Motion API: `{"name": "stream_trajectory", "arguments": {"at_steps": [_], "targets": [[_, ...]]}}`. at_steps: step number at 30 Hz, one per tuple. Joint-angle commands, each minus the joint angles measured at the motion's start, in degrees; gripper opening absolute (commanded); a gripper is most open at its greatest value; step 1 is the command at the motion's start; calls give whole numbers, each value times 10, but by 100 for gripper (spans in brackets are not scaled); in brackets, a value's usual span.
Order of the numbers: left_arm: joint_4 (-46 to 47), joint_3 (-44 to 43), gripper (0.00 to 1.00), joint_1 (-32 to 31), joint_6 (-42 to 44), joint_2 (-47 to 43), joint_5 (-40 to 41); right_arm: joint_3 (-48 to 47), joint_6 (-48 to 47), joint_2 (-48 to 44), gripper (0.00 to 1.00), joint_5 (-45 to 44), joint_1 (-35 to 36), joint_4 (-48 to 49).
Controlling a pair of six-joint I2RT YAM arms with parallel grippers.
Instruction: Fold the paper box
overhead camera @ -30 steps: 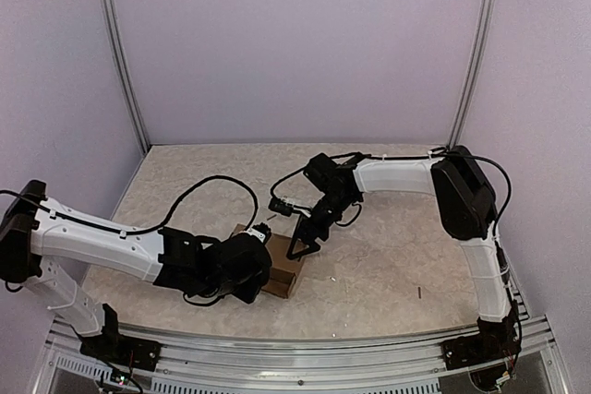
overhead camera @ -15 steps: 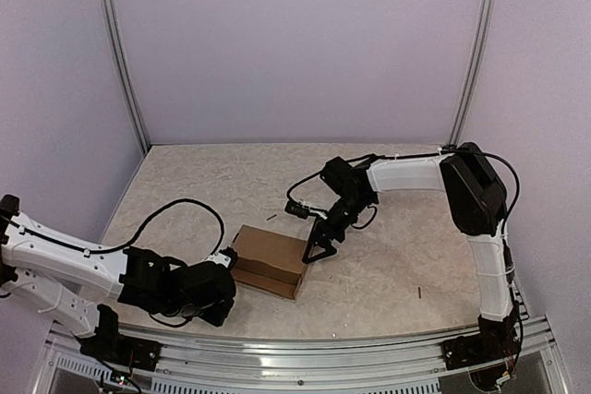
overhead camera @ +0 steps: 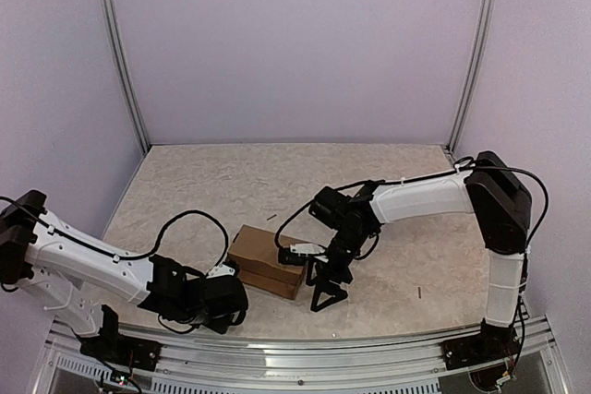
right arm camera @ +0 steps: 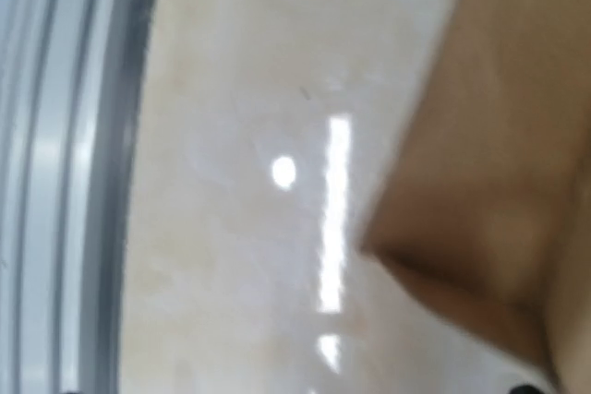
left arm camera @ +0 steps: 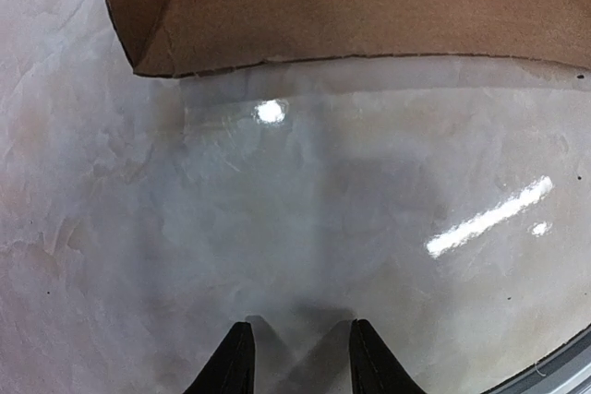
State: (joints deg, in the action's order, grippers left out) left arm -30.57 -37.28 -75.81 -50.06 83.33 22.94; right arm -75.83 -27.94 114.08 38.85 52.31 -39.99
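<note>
- Paper box (overhead camera: 268, 260) lies on the table (overhead camera: 203, 191), near the front and about midway between the two arms. In the top view it looks like a closed rectangular shape with a stepped upper panel, though I cannot tell whether every tab is tucked.
- In the same view, the left gripper (overhead camera: 231, 295) sits low, just beside the box's near-left corner. The right gripper (overhead camera: 329, 294) hangs just off its right end with fingers splayed in a V, and I see nothing between them.
- The left wrist view shows both fingertips (left arm camera: 231, 364) parted over bare table and grasping nothing. The box runs across the top of the frame, apart from them, with what looks like an open end at its left.
- The right wrist view is blurred. Brown cardboard fills the right side and the front rail (right arm camera: 55, 182) runs down the left. The fingers barely show here, so this view alone tells me nothing about them.
- My worry is that nothing pins the box. I judge that a push from either side would slide or spin it on this glossy surface instead of creasing a flap.
- With the left fingers this low, driving forward could scrape the table or snag and crush the open end. The blurred right view also makes a misjudged approach likely.
</note>
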Motion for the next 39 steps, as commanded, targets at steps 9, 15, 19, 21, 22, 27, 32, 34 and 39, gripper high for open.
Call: {"name": "stream_trajectory", "arguments": {"at_steps": [9,15,19,21,22,27,32,34,39], "targets": [[11,10,37,56,-11,2,5,-97,-38,-55,100,-78,-160,-32],[51,3,37,95,28,22,9,-170,-4,-5,100,-106,-177,60],[79,-6,37,116,64,40,8,-144,37,0,100,-141,-179,206],[91,-11,38,129,81,46,5,-162,61,20,99,-145,-179,230],[97,-14,38,134,88,50,3,-186,69,39,100,-141,-178,219],[121,-26,38,162,126,58,-6,-262,47,109,100,-165,-167,140],[146,-44,38,198,179,69,-15,-221,21,105,100,-220,-158,139],[161,-51,38,216,203,78,-22,-203,11,97,100,-229,-158,134],[196,-79,38,247,259,111,-33,-162,4,80,100,-238,-158,114]]}}
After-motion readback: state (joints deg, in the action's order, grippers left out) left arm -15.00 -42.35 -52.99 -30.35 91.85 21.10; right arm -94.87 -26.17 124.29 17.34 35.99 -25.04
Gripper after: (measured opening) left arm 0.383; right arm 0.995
